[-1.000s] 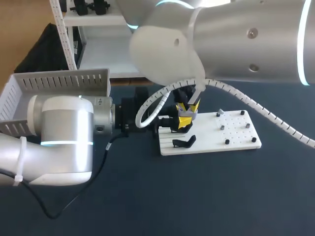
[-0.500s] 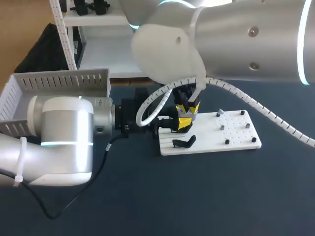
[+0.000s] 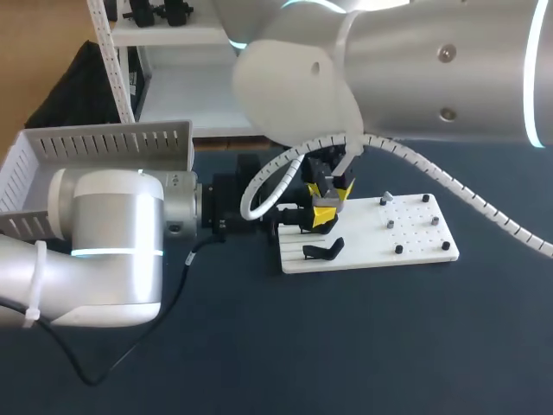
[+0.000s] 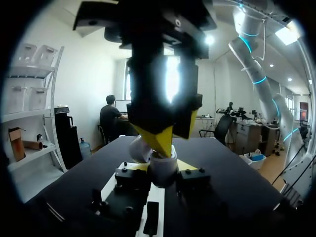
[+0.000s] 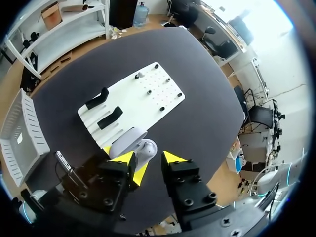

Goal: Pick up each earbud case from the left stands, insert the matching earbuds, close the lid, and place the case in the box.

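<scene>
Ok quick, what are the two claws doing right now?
Left gripper: closed, holding the white earbud case.
Right gripper: open, holding nothing, close to the case.

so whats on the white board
Two black stands and several small pegs sit on the board. The case covers part of one edge; anything there can't be seen.

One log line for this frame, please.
left claw: shut on earbud case, lid open | right claw: open, tips at the case | white board: two black pieces on it
</scene>
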Tool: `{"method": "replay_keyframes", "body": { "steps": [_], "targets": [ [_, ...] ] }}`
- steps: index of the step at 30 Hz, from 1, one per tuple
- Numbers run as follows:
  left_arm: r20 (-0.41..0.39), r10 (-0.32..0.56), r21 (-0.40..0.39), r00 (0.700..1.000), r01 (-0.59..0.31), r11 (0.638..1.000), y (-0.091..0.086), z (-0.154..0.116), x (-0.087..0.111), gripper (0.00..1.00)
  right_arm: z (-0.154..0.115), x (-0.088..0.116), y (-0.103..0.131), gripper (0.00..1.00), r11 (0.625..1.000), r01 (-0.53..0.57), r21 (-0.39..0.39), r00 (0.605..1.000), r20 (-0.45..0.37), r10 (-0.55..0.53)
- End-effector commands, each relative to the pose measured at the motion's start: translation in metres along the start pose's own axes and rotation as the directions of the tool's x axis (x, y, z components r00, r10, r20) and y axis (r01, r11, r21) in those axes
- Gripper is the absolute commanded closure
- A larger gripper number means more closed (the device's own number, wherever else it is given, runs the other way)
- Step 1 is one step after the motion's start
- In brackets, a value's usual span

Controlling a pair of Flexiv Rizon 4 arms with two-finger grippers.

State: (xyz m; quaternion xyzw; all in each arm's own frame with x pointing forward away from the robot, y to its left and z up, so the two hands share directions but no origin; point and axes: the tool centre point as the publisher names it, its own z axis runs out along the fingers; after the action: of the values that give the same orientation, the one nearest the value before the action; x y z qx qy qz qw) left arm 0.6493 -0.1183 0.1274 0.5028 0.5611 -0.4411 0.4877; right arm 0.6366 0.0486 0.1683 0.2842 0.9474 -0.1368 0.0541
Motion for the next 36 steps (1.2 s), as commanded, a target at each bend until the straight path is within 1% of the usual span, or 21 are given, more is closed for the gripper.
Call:
{"method": "replay_keyframes", "body": {
  "steps": [1,3,8,10,13,16,17,19,20,21,23,24,25,26,27,28,29,31,32,34,36],
  "targets": [
    [0.003,0.002,-0.007,1.000,-0.002,1.000,-0.001,0.000,-0.001,1.00,-0.006,0.005,-0.005,0.65,1.000,0.005,-0.021,1.000,0.009,-0.005],
    [0.003,0.002,-0.007,1.000,-0.002,1.000,-0.001,0.000,-0.001,1.00,-0.013,0.009,-0.010,0.62,0.999,0.013,-0.041,1.000,0.016,-0.013],
    [0.003,0.002,-0.007,1.000,-0.002,1.000,-0.001,0.000,-0.001,1.00,-0.026,0.015,-0.020,0.63,0.992,0.059,-0.111,0.998,0.041,-0.055],
    [0.003,0.002,-0.007,1.000,-0.002,1.000,-0.001,0.000,-0.001,1.00,-0.031,0.016,-0.022,0.62,0.981,0.097,-0.169,0.994,0.062,-0.088],
    [0.003,0.002,-0.007,1.000,-0.002,1.000,-0.001,0.000,-0.001,1.00,-0.038,0.014,-0.026,0.60,0.953,0.174,-0.250,0.981,0.132,-0.144],
    [0.003,0.002,-0.007,1.000,-0.002,1.000,-0.001,0.000,-0.001,1.00,-0.040,0.009,-0.032,0.55,0.901,0.269,-0.340,0.958,0.191,-0.214],
    [0.003,0.002,-0.007,1.000,-0.002,1.000,-0.001,0.000,-0.001,1.00,-0.041,0.007,-0.034,0.54,0.872,0.316,-0.374,0.944,0.217,-0.249],
    [0.003,0.002,-0.007,1.000,-0.002,1.000,-0.001,0.000,-0.001,1.00,-0.041,0.003,-0.039,0.51,0.846,0.351,-0.401,0.932,0.237,-0.274],
    [0.003,0.002,-0.007,1.000,-0.002,1.000,-0.001,0.000,-0.001,1.00,-0.041,0.001,-0.041,0.53,0.812,0.391,-0.434,0.917,0.257,-0.305],
    [0.003,0.002,-0.007,1.000,-0.002,1.000,-0.001,0.000,-0.001,1.00,-0.040,-0.001,-0.043,0.51,0.806,0.390,-0.444,0.918,0.257,-0.303],
    [0.003,0.002,-0.007,1.000,-0.002,1.000,-0.001,0.000,-0.001,1.00,-0.040,-0.004,-0.047,0.54,0.748,0.441,-0.496,0.896,0.293,-0.334],
    [0.003,0.002,-0.007,1.000,-0.002,1.000,-0.001,0.000,-0.001,1.00,-0.040,-0.006,-0.049,0.51,0.732,0.448,-0.513,0.893,0.297,-0.338],
    [0.003,0.002,-0.007,1.000,-0.002,1.000,-0.001,0.000,-0.001,1.00,-0.040,-0.007,-0.051,0.43,0.690,0.466,-0.554,0.884,0.312,-0.347],
    [0.003,0.002,-0.007,1.000,-0.002,1.000,-0.001,0.000,-0.001,1.00,-0.040,-0.008,-0.052,0.43,0.661,0.488,-0.570,0.873,0.326,-0.364],
    [0.003,0.002,-0.007,1.000,-0.002,1.000,-0.001,0.000,-0.001,1.00,-0.040,-0.009,-0.053,0.39,0.650,0.500,-0.572,0.866,0.336,-0.371],
    [0.003,0.002,-0.007,1.000,-0.002,1.000,-0.001,0.000,-0.001,1.00,-0.039,-0.010,-0.054,0.40,0.622,0.510,-0.594,0.860,0.341,-0.380],
    [0.003,0.002,-0.007,1.000,-0.002,1.000,-0.001,0.000,-0.001,1.00,-0.039,-0.011,-0.055,0.42,0.612,0.517,-0.599,0.856,0.344,-0.386],
    [0.003,0.002,-0.007,1.000,-0.002,1.000,-0.001,0.000,-0.001,1.00,-0.036,-0.014,-0.056,0.32,0.605,0.508,-0.613,0.860,0.335,-0.384],
    [0.003,0.002,-0.007,1.000,-0.002,1.000,-0.001,0.000,-0.001,1.00,-0.035,-0.016,-0.056,0.31,0.609,0.507,-0.610,0.861,0.332,-0.384],
    [0.003,0.002,-0.007,1.000,-0.002,1.000,-0.001,0.000,-0.001,1.00,-0.033,-0.018,-0.057,0.24,0.602,0.499,-0.623,0.866,0.323,-0.383],
    [0.003,0.002,-0.007,1.000,-0.002,1.000,-0.001,0.000,-0.001,1.00,-0.032,-0.020,-0.058,0.13,0.605,0.491,-0.627,0.870,0.324,-0.371]
  ]
}}
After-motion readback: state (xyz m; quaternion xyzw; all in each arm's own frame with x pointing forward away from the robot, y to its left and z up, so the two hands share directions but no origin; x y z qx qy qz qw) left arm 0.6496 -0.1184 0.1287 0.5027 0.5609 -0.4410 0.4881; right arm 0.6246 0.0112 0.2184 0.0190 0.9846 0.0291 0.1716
